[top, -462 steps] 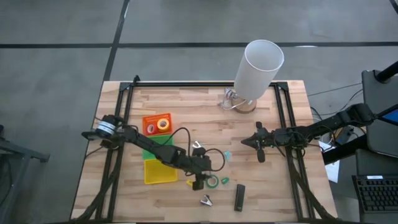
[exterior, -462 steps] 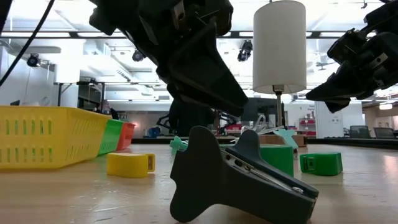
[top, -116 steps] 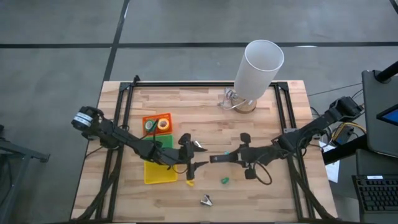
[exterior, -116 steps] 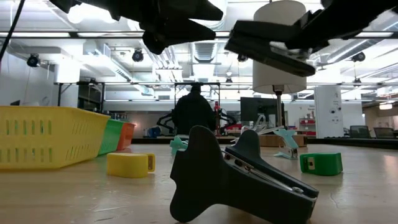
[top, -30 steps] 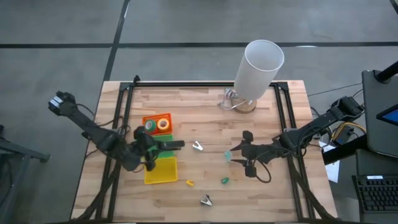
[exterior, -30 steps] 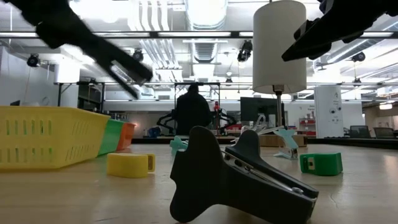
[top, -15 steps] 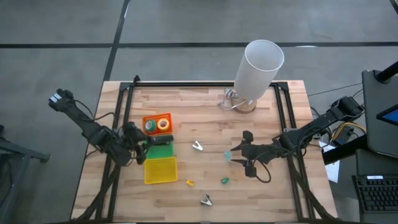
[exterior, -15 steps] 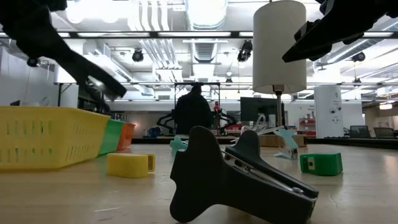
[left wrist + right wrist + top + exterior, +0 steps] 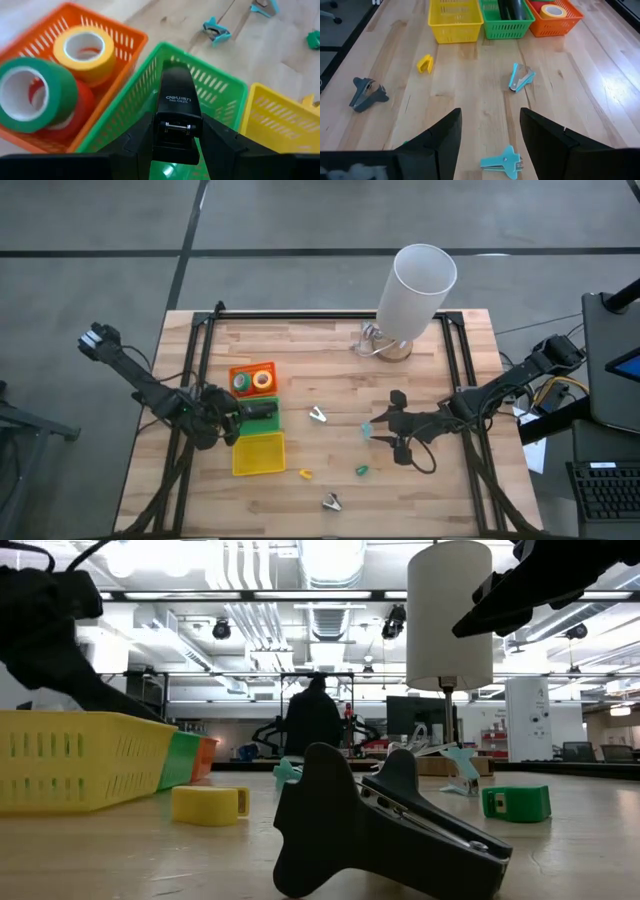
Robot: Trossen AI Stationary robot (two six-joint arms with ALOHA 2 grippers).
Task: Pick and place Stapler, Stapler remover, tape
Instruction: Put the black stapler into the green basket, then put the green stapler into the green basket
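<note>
1. Nearest the low camera, a dark grey claw-shaped staple remover [image 9: 385,830] is seen lying on the wooden slatted table [image 9: 330,370]; in the high view it [image 9: 331,502] lies at about 6 o'clock on the table.
2. A small yellow piece [image 9: 304,474] and a small green piece [image 9: 361,470] lie a little farther in, at roughly 6 o'clock.
3. The right pincer [image 9: 378,432] is held above the table at about 4 o'clock, its fingers [image 9: 445,140] spread wide with nothing between them.
4. A teal claw-shaped remover [image 9: 503,162] and a clear-and-teal one [image 9: 520,77] are seen on bare wood beyond those fingers.
5. The yellow plastic mesh basket [image 9: 258,453] sits at about 8 o'clock, with the green mesh basket [image 9: 220,90] just beyond it.
6. The black bar-shaped stapler [image 9: 176,112] is pinched between the fingers of the left pincer [image 9: 175,140], just above the green basket; whether it touches the basket cannot be told.
7. The orange mesh basket [image 9: 127,37] at 9 o'clock holds the rolls of tape: yellow [image 9: 85,52], green [image 9: 32,92] and red [image 9: 80,110].
8. A white cylindrical lamp [image 9: 416,290] stands at 1 o'clock.
</note>
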